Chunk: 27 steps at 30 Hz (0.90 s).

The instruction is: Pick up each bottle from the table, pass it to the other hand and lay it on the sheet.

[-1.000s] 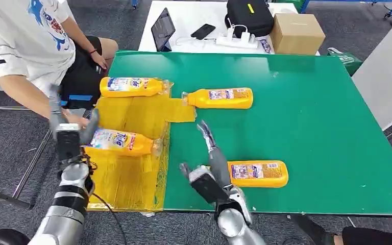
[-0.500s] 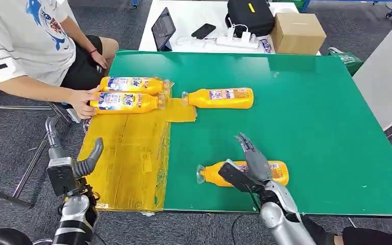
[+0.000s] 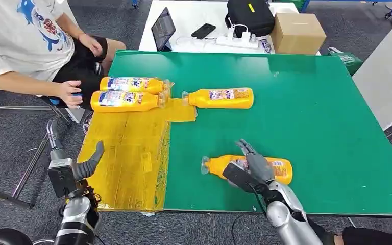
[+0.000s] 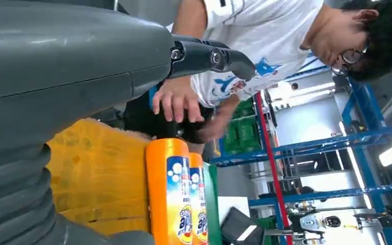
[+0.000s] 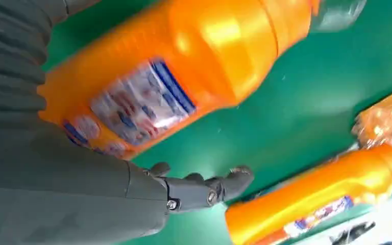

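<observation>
Your right hand (image 3: pixel 250 171) is open over the near bottle (image 3: pixel 245 169) lying on the green worktop (image 3: pixel 311 127) in the head view; your left hand (image 3: pixel 71 171) waits empty, fingers apart, beside the yellow sheet (image 3: pixel 127 153). The right wrist view shows the open hand at that bottle, so I judge it is not yet held; next, grasp, lift and pass leftward.

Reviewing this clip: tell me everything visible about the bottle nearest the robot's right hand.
The bottle is orange-yellow plastic, glossy in the wrist view, with a clear cap and a white-and-blue printed label. It lies on its side on the green table near the front edge, cap pointing toward the yellow sheet, slightly tilted. It is off the sheet. The right robot hand lies over its middle, fingers across the body; a firm grip cannot be confirmed.
</observation>
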### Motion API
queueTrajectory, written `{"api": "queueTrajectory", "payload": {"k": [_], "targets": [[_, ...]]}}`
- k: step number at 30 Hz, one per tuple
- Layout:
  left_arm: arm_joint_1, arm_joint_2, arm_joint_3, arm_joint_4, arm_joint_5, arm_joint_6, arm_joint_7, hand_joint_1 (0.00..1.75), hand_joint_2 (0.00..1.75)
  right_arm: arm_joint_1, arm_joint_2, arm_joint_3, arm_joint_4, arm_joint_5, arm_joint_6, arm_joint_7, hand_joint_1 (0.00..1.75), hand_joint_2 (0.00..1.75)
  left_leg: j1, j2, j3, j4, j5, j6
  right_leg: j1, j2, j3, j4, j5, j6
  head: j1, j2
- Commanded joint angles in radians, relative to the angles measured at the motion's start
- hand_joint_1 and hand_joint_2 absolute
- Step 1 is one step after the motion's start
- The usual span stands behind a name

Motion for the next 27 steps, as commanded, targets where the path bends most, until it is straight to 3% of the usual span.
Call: {"api": "queueTrajectory", "payload": {"k": [1,8,20,27], "targets": [[-0.044,0.004,0.004,0.088,0.003,-0.004,0.003,0.00,1.75,-0.075,-0.063,0.021,0.122,-0.058,0.072,-0.020,0.00,1.75,0.000,0.000,0.002,-0.001,0.000,0.000,0.001,-0.001,0.003,-0.001,0.000,-0.001,0.000,0.000],[-0.052,0.006,-0.004,0.105,0.008,-0.020,0.003,0.00,1.75,-0.078,-0.076,0.028,0.121,-0.074,0.085,-0.023,0.00,1.75,0.001,0.000,0.005,-0.001,-0.001,0.000,0.001,-0.002,0.005,-0.001,-0.001,-0.001,0.000,0.000],[-0.082,0.004,-0.027,0.181,0.026,-0.044,0.003,0.00,1.75,-0.103,-0.377,0.128,-0.029,-0.176,0.254,0.076,0.00,1.75,-0.002,-0.002,0.003,0.001,-0.001,0.000,-0.002,-0.004,0.004,0.000,-0.001,0.000,0.000,0.000],[-0.100,-0.001,-0.031,0.223,0.029,-0.064,0.003,0.00,1.75,-0.068,-0.436,0.155,-0.067,-0.195,0.277,0.094,0.00,1.75,-0.002,-0.003,0.004,0.000,-0.001,0.000,-0.002,-0.004,0.005,-0.001,-0.001,-0.001,0.000,0.000]]}}
